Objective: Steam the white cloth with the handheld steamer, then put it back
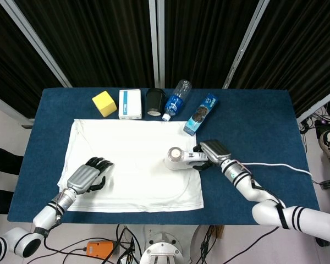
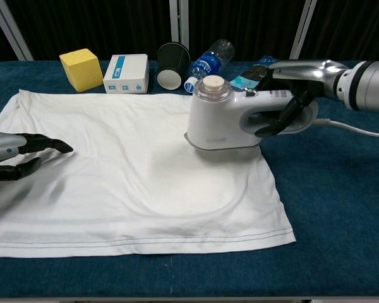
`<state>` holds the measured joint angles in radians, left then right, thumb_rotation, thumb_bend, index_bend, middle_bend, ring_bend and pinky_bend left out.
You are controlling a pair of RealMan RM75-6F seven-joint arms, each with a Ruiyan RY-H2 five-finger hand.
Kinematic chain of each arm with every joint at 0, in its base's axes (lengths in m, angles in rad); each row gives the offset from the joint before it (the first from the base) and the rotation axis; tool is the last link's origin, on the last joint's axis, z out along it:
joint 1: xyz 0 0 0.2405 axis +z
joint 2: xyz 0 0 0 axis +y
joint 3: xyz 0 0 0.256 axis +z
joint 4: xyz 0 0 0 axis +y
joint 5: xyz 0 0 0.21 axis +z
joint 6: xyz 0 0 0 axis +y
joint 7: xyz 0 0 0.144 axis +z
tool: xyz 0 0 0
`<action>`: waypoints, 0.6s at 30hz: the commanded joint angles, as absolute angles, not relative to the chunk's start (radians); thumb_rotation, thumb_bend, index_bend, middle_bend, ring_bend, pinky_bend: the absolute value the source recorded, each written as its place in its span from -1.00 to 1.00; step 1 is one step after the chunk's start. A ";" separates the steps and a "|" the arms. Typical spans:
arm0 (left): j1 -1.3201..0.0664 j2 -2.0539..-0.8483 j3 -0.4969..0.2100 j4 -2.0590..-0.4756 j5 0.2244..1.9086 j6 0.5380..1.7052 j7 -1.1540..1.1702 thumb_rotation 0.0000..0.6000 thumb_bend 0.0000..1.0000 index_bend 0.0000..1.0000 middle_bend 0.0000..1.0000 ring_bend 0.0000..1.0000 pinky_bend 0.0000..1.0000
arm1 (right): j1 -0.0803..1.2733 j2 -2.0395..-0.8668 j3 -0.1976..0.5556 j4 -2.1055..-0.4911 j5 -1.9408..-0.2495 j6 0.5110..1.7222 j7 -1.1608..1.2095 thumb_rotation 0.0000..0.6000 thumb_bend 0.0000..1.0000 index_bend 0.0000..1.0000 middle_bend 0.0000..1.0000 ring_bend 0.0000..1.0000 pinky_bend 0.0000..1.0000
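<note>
The white cloth point(image 1: 132, 165) point(image 2: 126, 183) lies spread flat on the blue table. My right hand point(image 1: 212, 151) point(image 2: 290, 85) grips the handle of the white handheld steamer point(image 1: 179, 159) point(image 2: 224, 117), which is over the cloth's right part; whether its base touches the fabric I cannot tell. A white cord point(image 1: 275, 166) trails from the steamer to the right. My left hand point(image 1: 88, 176) point(image 2: 19, 161) rests on the cloth's left side, holding nothing, its fingers a little curled.
Along the table's far edge stand a yellow cube point(image 1: 104, 103), a white box point(image 1: 130, 104), a black paper cup on its side point(image 1: 154, 102), a lying water bottle point(image 1: 176, 99) and a blue biscuit pack point(image 1: 201, 114). Bare blue table point(image 1: 264, 126) lies right of the cloth.
</note>
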<state>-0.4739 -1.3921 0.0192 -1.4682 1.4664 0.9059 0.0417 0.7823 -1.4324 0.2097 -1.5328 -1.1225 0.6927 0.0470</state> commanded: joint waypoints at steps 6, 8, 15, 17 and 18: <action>-0.484 -1.413 0.029 -1.458 1.460 0.901 0.038 -0.67 0.10 -0.80 -0.81 -1.00 -1.00 | 0.846 -1.594 0.209 -1.393 -1.164 0.670 0.078 1.00 -0.29 1.00 0.86 0.87 0.44; -0.487 -1.416 0.032 -1.455 1.459 0.898 0.037 -0.67 0.10 -0.80 -0.81 -1.00 -1.00 | 0.859 -1.608 0.206 -1.379 -1.170 0.658 0.078 1.00 -0.29 1.00 0.86 0.87 0.44; -0.487 -1.427 0.041 -1.441 1.465 0.913 0.030 -0.67 0.10 -0.80 -0.81 -1.00 -1.00 | 0.878 -1.610 0.172 -1.408 -1.209 0.649 0.034 1.00 -0.29 1.00 0.86 0.87 0.43; -0.488 -1.430 0.042 -1.436 1.467 0.916 0.029 -0.68 0.10 -0.80 -0.81 -1.00 -1.00 | 0.880 -1.603 0.156 -1.430 -1.217 0.644 0.017 1.00 -0.29 1.00 0.86 0.87 0.43; -0.489 -1.430 0.042 -1.435 1.467 0.918 0.028 -0.67 0.10 -0.80 -0.81 -1.00 -1.00 | 0.880 -1.602 0.150 -1.441 -1.222 0.645 0.012 1.00 -0.29 1.00 0.86 0.87 0.43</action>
<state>-0.4884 -1.4298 0.0421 -1.4357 1.4669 0.9177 0.0279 0.8780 -1.6062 0.1600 -1.4284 -1.2144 0.6470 0.0219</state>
